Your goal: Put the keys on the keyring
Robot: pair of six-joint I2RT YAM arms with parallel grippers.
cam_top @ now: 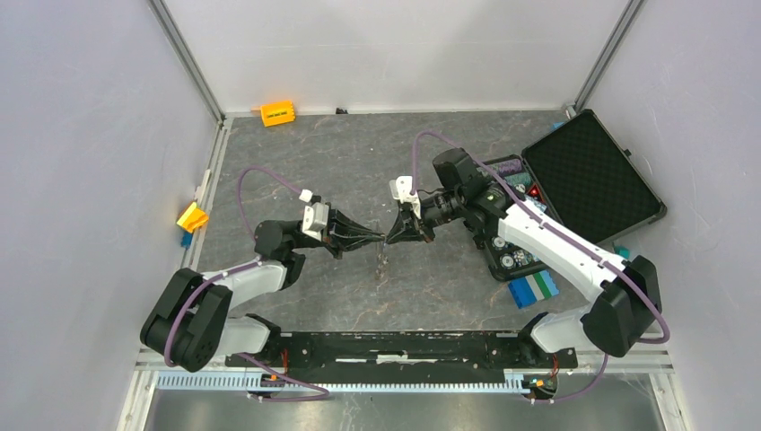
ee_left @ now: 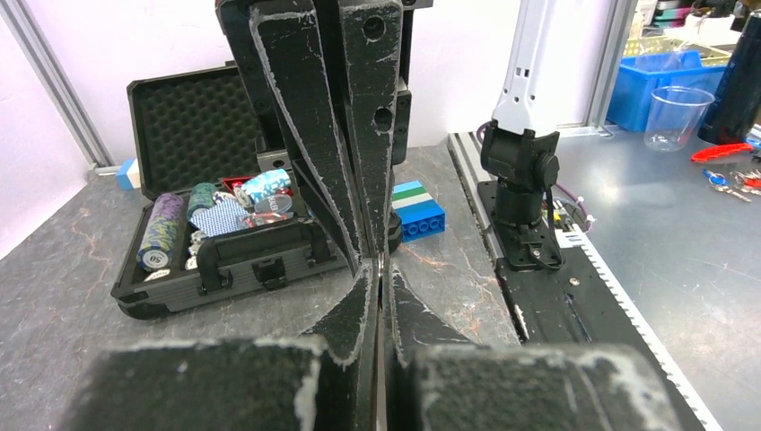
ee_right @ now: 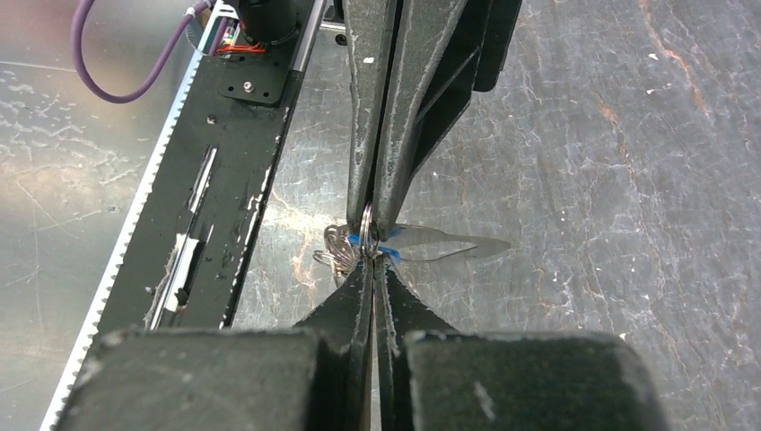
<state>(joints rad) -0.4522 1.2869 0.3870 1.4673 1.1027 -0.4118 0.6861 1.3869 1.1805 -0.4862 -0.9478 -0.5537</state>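
- Table (cam_top: pixel 359 162): dark grey, marbled with pale and rust-coloured veins.
- Left gripper (ee_right: pixel 370 215) and right gripper (ee_right: pixel 372 268): black, edges scuffed whitish.
- Keys (ee_right: pixel 337 247): pale silver, one with a bright blue tag (ee_right: pixel 391 255).
- Case (ee_left: pixel 170 285): black, its lid lined with dimpled black foam.
- Poker chips (ee_left: pixel 161 232): purple-and-white, green, and blue-and-white striped edges.
- Toy block (ee_left: pixel 420 220): blue, topped by green and white stripes.
- Orange block (cam_top: pixel 277 113) and yellow block (cam_top: pixel 192 216).
- Cables (cam_top: pixel 260 175): purple.
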